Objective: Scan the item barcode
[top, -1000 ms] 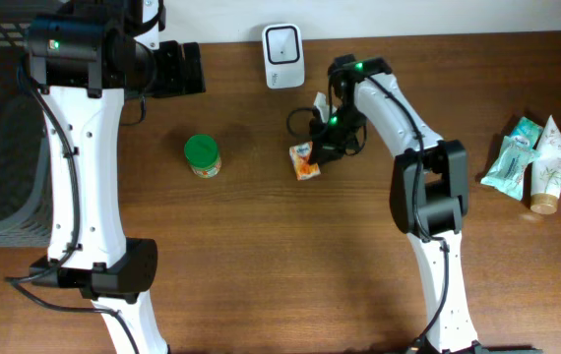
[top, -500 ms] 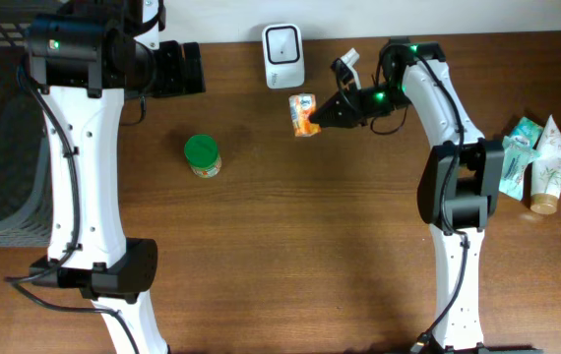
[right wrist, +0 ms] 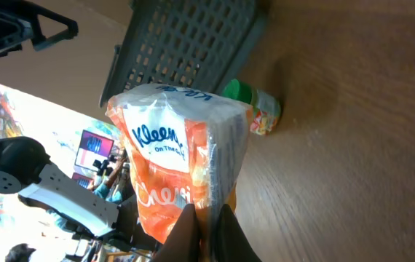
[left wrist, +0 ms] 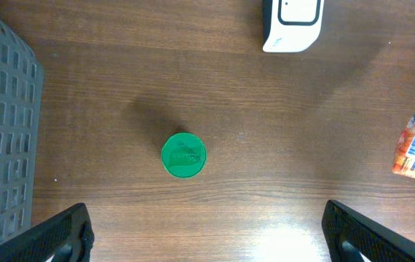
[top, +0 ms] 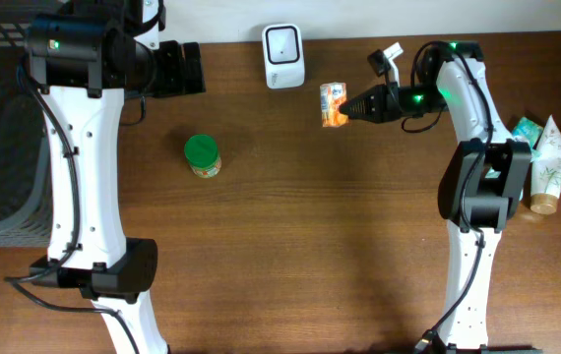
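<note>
Tissue pack, we observe, is clamped between the closed fingers of the right gripper, just right of the scanner, while the left gripper hangs wide open, holding nothing.

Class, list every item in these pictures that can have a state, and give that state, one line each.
tissue pack, gripped at one end, held above the table.
right gripper, shut on the tissue pack.
left gripper, open, holding nothing.
green-lidded jar, upright, lid on.
scanner, resting on the table, untouched.
</note>
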